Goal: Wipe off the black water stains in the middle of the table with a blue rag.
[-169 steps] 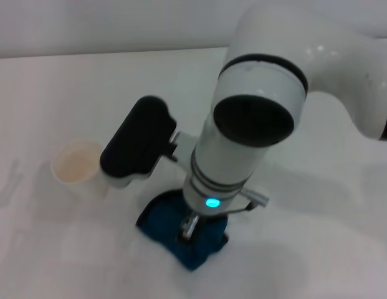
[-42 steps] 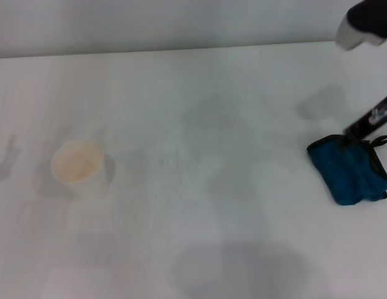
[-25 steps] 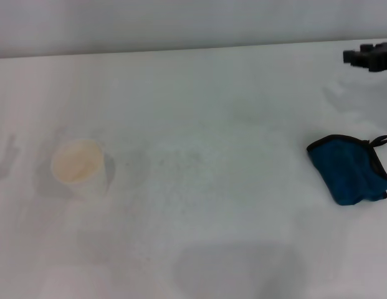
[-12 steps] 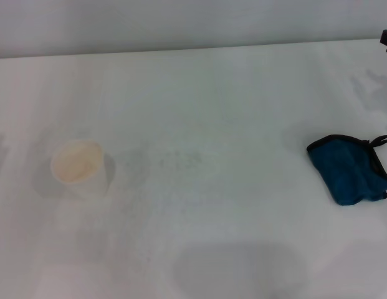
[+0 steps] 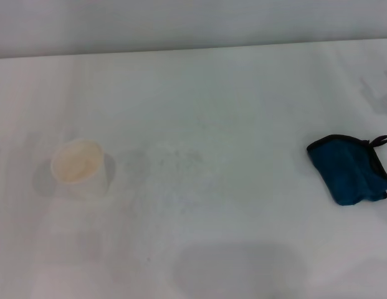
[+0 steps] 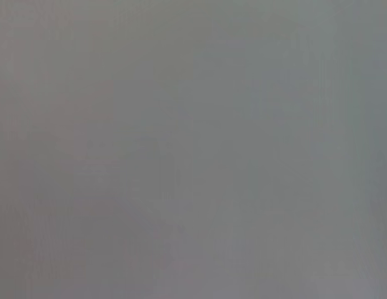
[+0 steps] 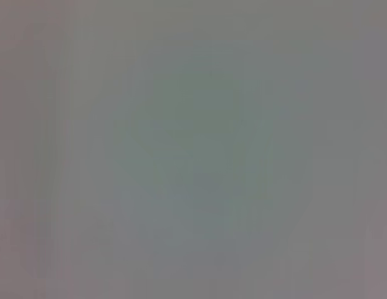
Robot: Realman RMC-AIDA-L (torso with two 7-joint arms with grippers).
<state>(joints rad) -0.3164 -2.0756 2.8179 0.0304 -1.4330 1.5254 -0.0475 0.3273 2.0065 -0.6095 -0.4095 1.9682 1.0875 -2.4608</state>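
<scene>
Tabletop (image 5: 230, 99), white & matte, fills the head view. Vs 0.5 s ago: the dark bit of the right arm at the far edge beyond the rag is nearly gone, only a sliver left at the frame edge. Further back the right claw stood over the rag, and before that the arm pressed it near mid-tabletop. Neither claw shows now, so can't tell if released or clenched. Both wrist views give only flat grey, nothing readable.

Blue rag (image 5: 350, 169) lies crumpled on the tabletop, free of any claw, black edging & a small loop at its far corner. Same spot as 0.5 s ago.

Paper cup (image 5: 79, 168) stands upright, well apart from the rag, across the tabletop on the left.

No clear dark blotch between cup & rag, only faint grey traces.
</scene>
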